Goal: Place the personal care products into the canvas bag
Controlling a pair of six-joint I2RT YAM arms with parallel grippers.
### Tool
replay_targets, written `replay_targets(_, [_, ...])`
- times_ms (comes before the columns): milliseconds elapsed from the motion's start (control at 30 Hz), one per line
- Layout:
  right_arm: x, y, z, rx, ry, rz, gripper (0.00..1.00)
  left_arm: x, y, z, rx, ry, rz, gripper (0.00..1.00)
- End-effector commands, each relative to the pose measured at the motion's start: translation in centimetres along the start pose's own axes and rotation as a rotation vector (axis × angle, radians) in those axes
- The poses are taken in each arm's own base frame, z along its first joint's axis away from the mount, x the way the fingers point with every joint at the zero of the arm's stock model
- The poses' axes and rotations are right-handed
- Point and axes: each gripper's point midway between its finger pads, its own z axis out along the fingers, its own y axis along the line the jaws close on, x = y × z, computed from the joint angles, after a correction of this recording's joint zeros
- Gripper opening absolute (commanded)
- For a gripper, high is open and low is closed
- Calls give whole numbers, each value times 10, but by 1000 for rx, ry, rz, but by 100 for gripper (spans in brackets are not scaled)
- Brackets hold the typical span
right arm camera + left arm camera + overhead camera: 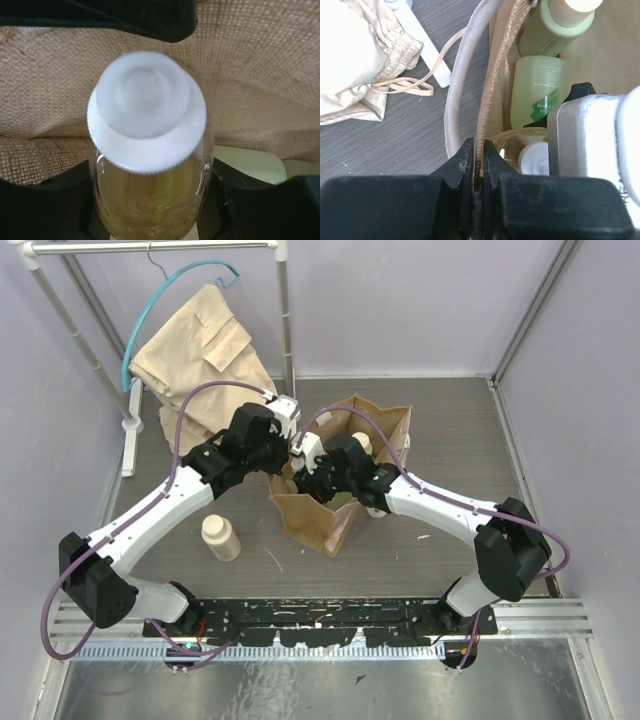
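The tan canvas bag [330, 515] stands mid-table, its mouth held open. My left gripper [476, 159] is shut on the bag's rim [490, 100], beside a whitish strap handle [457, 95]. My right gripper [150, 200] is shut on the amber white-capped bottle [147, 150] and holds it inside the bag; that bottle also shows in the left wrist view [522, 147]. The green cylinder [540, 87] and the rounder green bottle with cream top [560, 25] lie in the bag. The cream bottle [221, 537] stands on the table, left of the bag.
A beige folded garment [200, 350] lies at the back left under a white rack [285, 310] with a teal hanger [165, 300]. The garment's drawstring [405, 87] lies on the dark table next to the bag. Walls close the table at the back and sides.
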Motion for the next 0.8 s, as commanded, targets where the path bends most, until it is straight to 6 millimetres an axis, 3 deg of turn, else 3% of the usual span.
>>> replay_targets(0, [33, 15, -4, -73, 104, 47, 1, -7, -1, -9, 9, -18, 10, 0])
replay_targets(167, [38, 43, -21, -202, 169, 80, 1, -6, -1, -7, 8, -14, 12, 0])
replay_targets(300, [29, 59, -33, -287, 189, 108, 1, -6, -1, -6, 9, -12, 15, 0])
replay_targets(400, [30, 57, -34, -258, 195, 99, 1, -6, -1, -5, 7, -13, 14, 0])
replay_targets(633, [71, 49, -15, -172, 286, 65, 1, -5, -1, -5, 11, -11, 13, 0])
replay_targets(767, [83, 46, -1, -117, 254, 26, 1, -4, -1, -5, 10, -9, 13, 0])
